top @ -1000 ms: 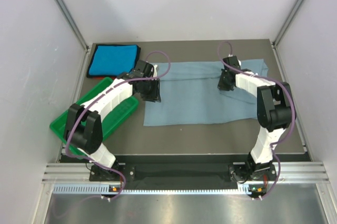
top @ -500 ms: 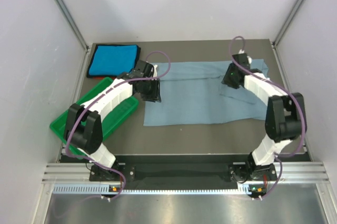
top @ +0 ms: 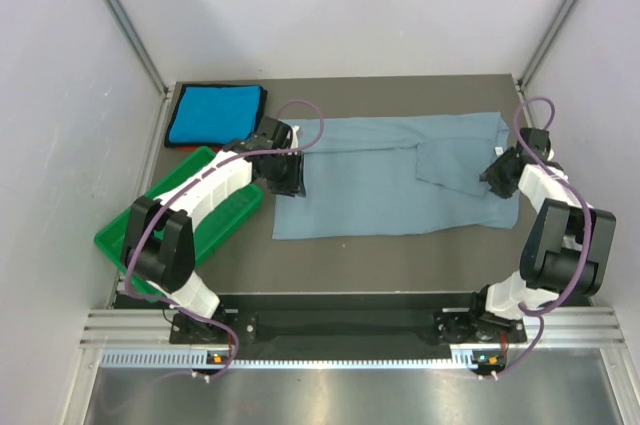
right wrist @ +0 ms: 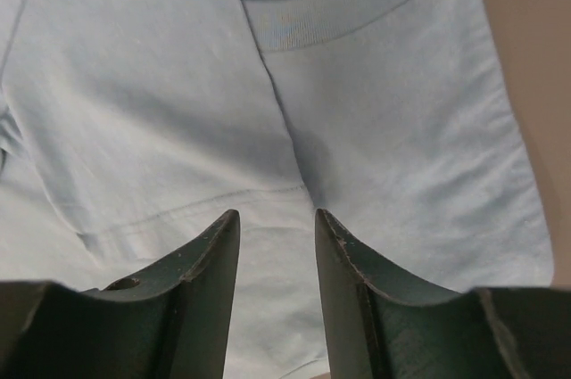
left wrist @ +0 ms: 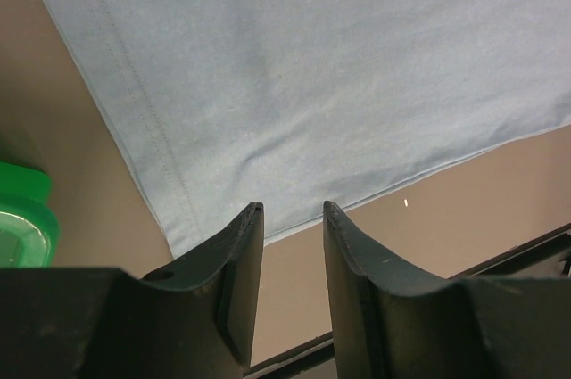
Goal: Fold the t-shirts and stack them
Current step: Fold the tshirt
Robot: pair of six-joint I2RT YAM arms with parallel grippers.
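Grey-blue t-shirt [top: 390, 180] is spread across the middle of the counter [top: 400, 255]; the folded turquoise t-shirt [top: 212, 115] is seen upper left. The left end effector [top: 288, 183] and right end effector [top: 497, 170] are held apart, empty, over the grey-blue shirt's left and right edges.

Top view. The left arm [top: 210, 185] extends from its base at the lower left diagonally up to centre-left of the frame. The left gripper [top: 285, 175] points downward, jaws apart. The right arm [top: 560, 235] is folded along the right edge. The right gripper [top: 497, 170] is turned toward frame centre, jaws apart.
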